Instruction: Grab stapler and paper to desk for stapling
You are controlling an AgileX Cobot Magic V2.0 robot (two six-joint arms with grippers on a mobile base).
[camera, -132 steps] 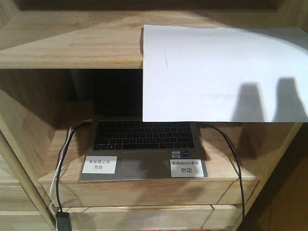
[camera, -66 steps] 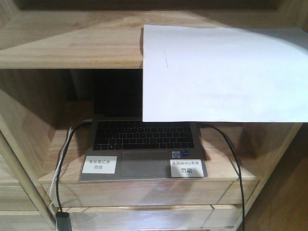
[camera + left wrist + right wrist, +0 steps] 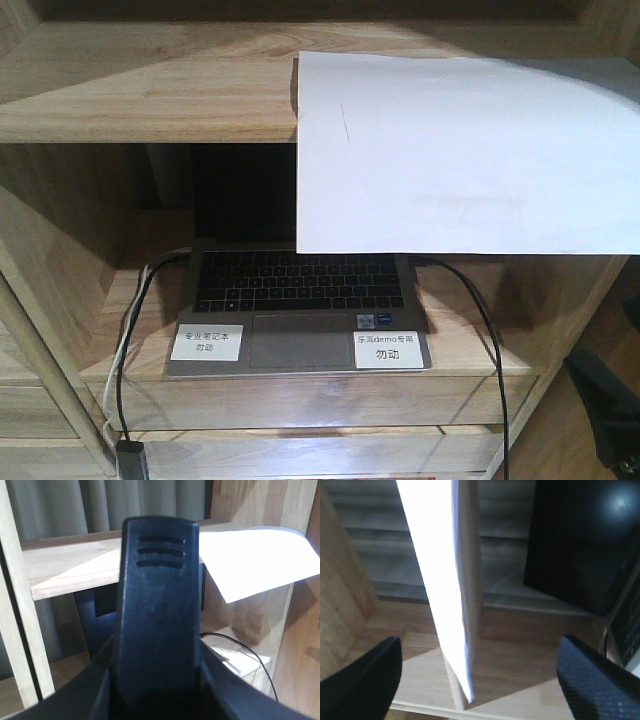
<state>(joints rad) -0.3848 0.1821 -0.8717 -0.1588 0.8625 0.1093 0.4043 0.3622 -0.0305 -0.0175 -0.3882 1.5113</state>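
Now, from the front view, the paper lies on the upper shelf board, and its near part hangs over the board's front edge and hides most of the screen of the laptop on the lower shelf. A second ago two finger-like shadows fell on the sheet's lower right part; they were gone half a second ago and the sheet is plain white now, in the same place. A dark shape has come in at the lower right edge, too cropped to name. The two white labels on the laptop's palm rest and the cables at either side are as they were.

From the left wrist view, the left gripper fills the middle as one broad black finger with three slots near its tip; whether its jaws are apart or together cannot be told. Beyond it, to the right, the paper juts out past the shelf board.

From the right wrist view, the right gripper has its jaws wide apart, one black fingertip at each lower corner, holding nothing. The paper shows nearly edge-on on the shelf board between them, with no fingertip touching it. The laptop's dark screen sits at upper right.
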